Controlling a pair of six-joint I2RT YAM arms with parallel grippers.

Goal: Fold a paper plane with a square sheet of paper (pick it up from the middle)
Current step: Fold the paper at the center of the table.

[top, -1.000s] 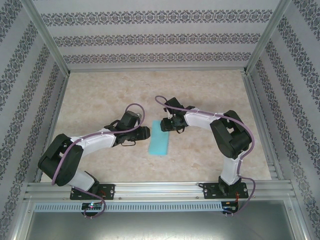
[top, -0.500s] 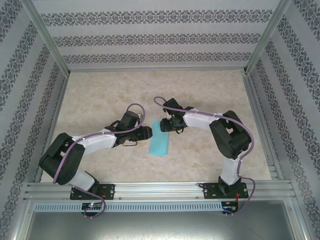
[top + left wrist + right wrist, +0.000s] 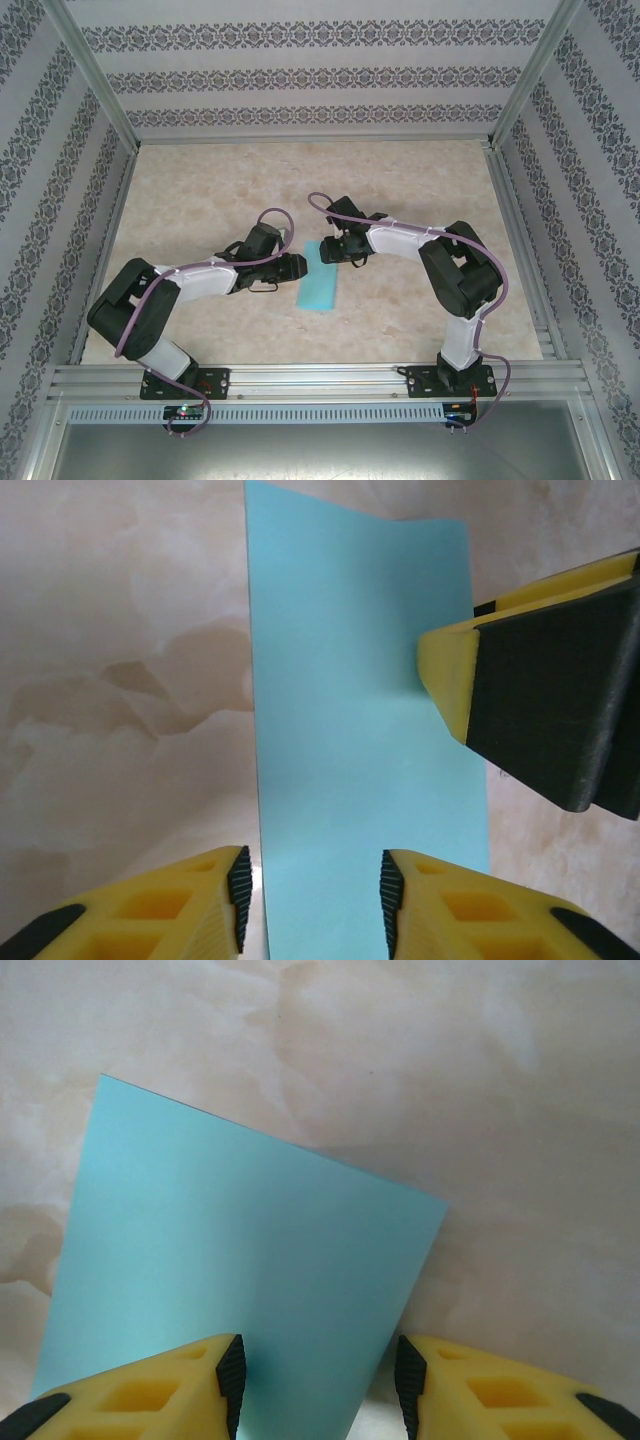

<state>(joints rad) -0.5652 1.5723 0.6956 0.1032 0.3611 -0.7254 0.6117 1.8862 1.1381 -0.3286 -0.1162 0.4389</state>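
One square sheet of paper (image 3: 320, 282), flat narrow strip, long axis near-to-far, left hand (image 3: 312, 900) spread, right hand (image 3: 318, 1380) spread.

Robot lab cell: aluminium frame (image 3: 320, 375), wallpapered walls (image 3: 300, 70).

The table (image 3: 200, 180) in front of me has a pale beige, marble-patterned top with brownish veins. Directly on it, about midway across, lies 1 sheet of paper (image 3: 320, 277): plain light cyan, unmarked, a narrow rectangle lying flat with its 2 long sides slightly slanted.
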